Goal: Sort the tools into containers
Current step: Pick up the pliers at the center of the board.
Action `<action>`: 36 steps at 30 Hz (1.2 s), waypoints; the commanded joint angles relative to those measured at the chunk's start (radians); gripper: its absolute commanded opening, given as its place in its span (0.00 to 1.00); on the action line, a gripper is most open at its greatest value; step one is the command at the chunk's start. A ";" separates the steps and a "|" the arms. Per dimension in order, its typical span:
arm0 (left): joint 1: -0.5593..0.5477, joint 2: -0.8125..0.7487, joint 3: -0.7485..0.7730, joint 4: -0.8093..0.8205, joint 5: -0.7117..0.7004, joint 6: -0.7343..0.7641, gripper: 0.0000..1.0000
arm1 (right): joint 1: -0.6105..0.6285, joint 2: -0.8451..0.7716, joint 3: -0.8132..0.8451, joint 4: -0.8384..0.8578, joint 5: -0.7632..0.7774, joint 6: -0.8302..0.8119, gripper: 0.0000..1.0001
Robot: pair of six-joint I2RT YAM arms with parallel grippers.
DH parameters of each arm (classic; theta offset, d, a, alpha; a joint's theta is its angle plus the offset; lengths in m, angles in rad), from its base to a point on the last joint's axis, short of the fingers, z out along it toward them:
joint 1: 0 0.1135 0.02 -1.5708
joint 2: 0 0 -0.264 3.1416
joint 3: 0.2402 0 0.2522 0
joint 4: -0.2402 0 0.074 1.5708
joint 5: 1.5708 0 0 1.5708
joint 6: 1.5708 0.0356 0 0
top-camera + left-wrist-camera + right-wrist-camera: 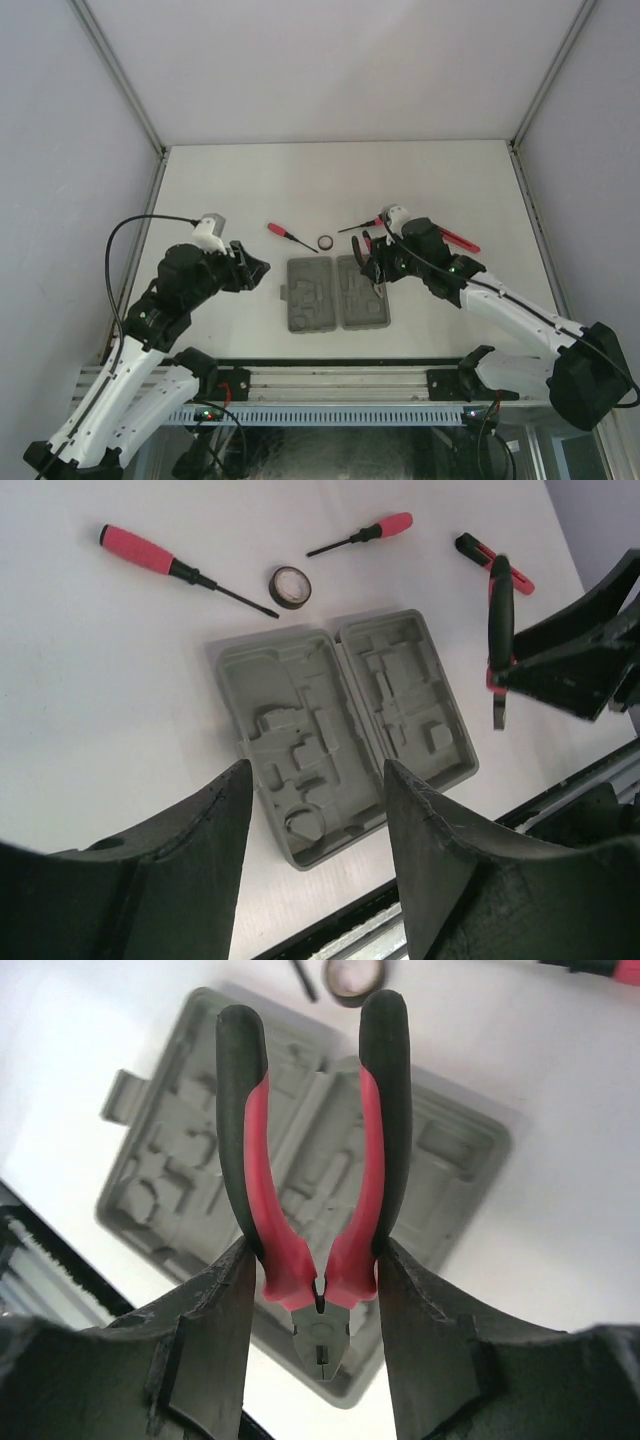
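Observation:
The grey case (336, 293) lies open in two halves at the table's middle, its recesses bare. My right gripper (372, 262) is shut on the red-handled pliers (312, 1175) and holds them above the case's right half (450, 1175), handles pointing away. My left gripper (256, 269) is open and empty, left of the case (340, 715). Behind the case lie a red-handled screwdriver (286, 234), a black ring (326, 243), a smaller screwdriver (362, 226) and a slim red-black stick tool (458, 239). The comb-like piece is out of view.
White walls enclose the table at the back and sides. A black rail (330, 368) runs along the near edge in front of the case. In the left wrist view the right gripper (570, 660) with the pliers (499, 630) hangs over the case's right edge.

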 commanded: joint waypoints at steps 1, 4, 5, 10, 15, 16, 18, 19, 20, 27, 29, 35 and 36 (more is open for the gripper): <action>0.007 0.026 0.016 0.088 0.040 -0.018 0.60 | 0.092 -0.092 -0.055 0.233 0.016 0.096 0.00; 0.006 0.054 0.042 0.090 0.066 -0.017 0.61 | 0.172 -0.111 -0.091 0.309 0.064 0.111 0.00; 0.005 0.059 0.044 0.101 0.080 -0.022 0.61 | 0.196 -0.111 -0.096 0.324 0.091 0.110 0.00; -0.028 0.085 0.072 0.135 0.120 -0.034 0.69 | 0.315 -0.111 -0.103 0.394 0.322 0.137 0.00; -0.030 0.087 0.131 0.103 0.128 -0.002 0.69 | 0.389 -0.124 -0.164 0.589 0.438 0.087 0.00; -0.029 0.083 0.144 0.090 0.128 0.010 0.69 | 0.392 -0.123 -0.169 0.620 0.433 0.061 0.00; -0.030 0.071 0.170 0.061 0.127 0.035 0.70 | 0.397 -0.123 -0.179 0.667 0.392 0.004 0.00; -0.029 0.064 0.181 0.046 0.125 0.047 0.70 | 0.397 -0.123 -0.184 0.689 0.368 -0.027 0.00; -0.029 0.059 0.190 0.031 0.125 0.060 0.70 | 0.398 -0.122 -0.188 0.706 0.346 -0.059 0.00; -0.030 0.029 0.224 -0.055 0.124 0.117 0.71 | 0.397 -0.143 -0.190 0.666 0.159 -0.249 0.00; -0.029 0.029 0.227 -0.070 0.100 0.105 0.71 | 0.397 -0.151 -0.191 0.660 0.119 -0.290 0.00; -0.063 0.041 0.244 -0.088 0.099 0.098 0.69 | 0.398 -0.190 -0.190 0.599 0.043 -0.499 0.00; -0.068 0.038 0.247 -0.086 0.098 0.096 0.70 | 0.399 -0.199 -0.191 0.585 0.036 -0.539 0.00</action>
